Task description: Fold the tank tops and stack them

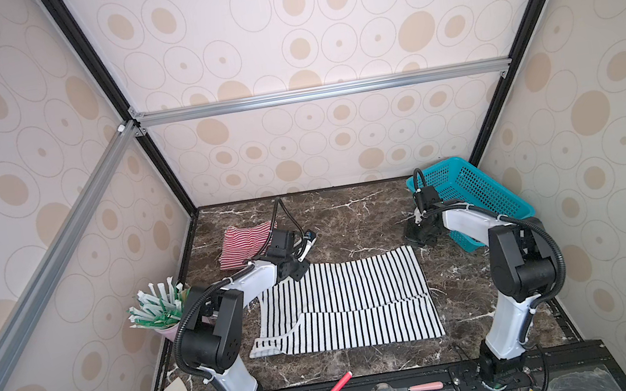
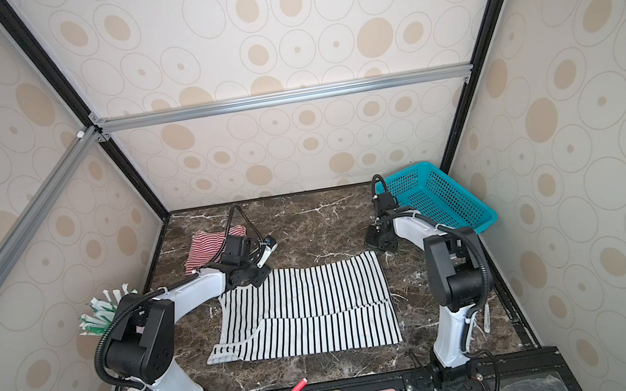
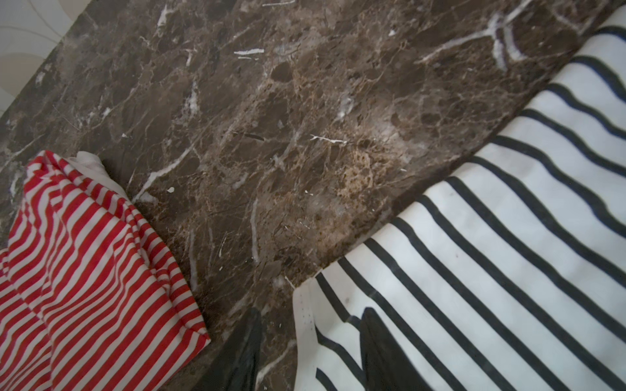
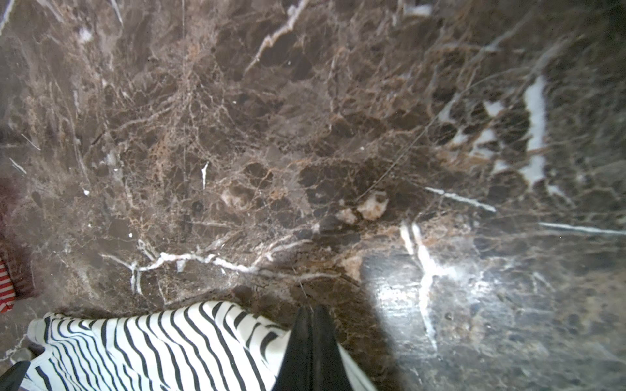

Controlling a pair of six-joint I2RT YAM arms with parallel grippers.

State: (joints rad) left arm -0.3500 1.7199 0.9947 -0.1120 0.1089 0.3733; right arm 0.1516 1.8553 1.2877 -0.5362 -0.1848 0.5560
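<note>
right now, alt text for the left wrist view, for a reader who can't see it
The left gripper, its dark fingers apart, straddles the trimmed edge of a black-and-white striped tank top. Bare brown marble table separates it from a rumpled red-and-white striped tank top.

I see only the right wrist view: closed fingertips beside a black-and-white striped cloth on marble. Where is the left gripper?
Observer: At the far left corner of the black-and-white top; in the left wrist view the left gripper stands open astride its white-trimmed edge.
Operator: Is this top already folded?
Observer: Partly. In both top views a near strip lies folded over the rest; the far side is not yet folded.
Operator: And the other top?
Observer: The red-and-white top lies folded at the far left of the table, apart from the black-and-white one.
</note>
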